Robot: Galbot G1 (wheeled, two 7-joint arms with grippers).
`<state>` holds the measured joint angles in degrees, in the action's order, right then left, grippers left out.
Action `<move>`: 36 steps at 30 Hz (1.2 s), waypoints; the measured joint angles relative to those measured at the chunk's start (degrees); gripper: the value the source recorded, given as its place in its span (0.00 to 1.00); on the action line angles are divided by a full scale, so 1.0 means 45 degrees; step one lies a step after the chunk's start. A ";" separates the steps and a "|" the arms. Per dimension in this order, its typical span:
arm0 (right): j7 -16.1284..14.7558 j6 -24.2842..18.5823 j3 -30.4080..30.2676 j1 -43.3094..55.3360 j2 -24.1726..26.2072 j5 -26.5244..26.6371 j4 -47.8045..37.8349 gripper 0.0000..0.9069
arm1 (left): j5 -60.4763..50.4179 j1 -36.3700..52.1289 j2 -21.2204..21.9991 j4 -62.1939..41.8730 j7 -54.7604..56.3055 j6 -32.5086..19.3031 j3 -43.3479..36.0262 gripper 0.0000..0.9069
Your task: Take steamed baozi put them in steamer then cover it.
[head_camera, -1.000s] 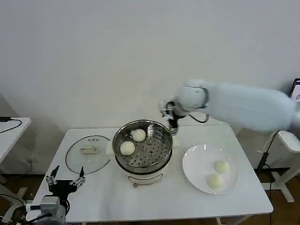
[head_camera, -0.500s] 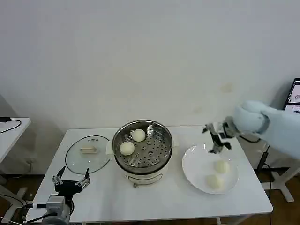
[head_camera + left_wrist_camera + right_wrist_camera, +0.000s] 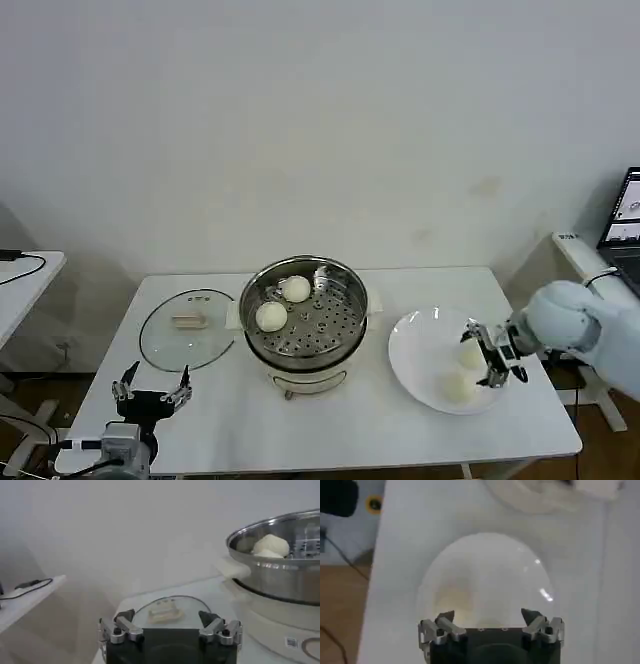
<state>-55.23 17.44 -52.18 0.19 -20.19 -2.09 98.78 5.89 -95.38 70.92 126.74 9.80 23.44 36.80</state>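
The table [image 3: 330, 430] carries everything; at its middle stands the steamer [image 3: 305, 312], a steel pot on a white base, heavy-looking and rigid, best left where it is; two buns lie on its perforated tray, one toward the back [image 3: 296, 289] and one nearer the left wall [image 3: 272, 316], just beside each other

To the steamer's right is the plate [image 3: 415, 340], flat and white, with two more buns on it, the farther [image 3: 470, 353] and the nearer [image 3: 455, 387], close together toward the plate's right side

To the steamer's left the cover [image 3: 187, 327] lies flat on the table, handle [image 3: 189, 320] up; glass with a metal rim, so I judge it fairly weighty, slick and breakable; the bar handle is the only sound place to grip it, across its short width

The right gripper [image 3: 491, 356] hangs over the plate's right part, close by the farther bun, jaws wide and empty; the right wrist view shows the plate [image 3: 485, 587] beneath its spread fingers [image 3: 440, 625]

The left gripper [image 3: 150, 392] is held well above the table's near left corner, jaws also wide and holding nothing, facing the cover [image 3: 167, 611] and the steamer [image 3: 280, 560] beyond it

The buns look light, soft and smooth-skinned; a hard pinch would likely dent or tear them, a loose one let them slip; I would take one across its widest girth, low on the sides, with gentle closure
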 measured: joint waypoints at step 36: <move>-0.0071 0.0395 0.0036 -0.1187 -0.2086 -0.0400 -0.2246 0.64 | -0.0029 0.0067 0.0068 -0.0293 -0.0010 -0.0006 0.0163 1.00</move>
<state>-55.55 19.22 -52.02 -5.15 -29.58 -3.89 88.67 5.76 -95.08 71.23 125.42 9.76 23.42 37.53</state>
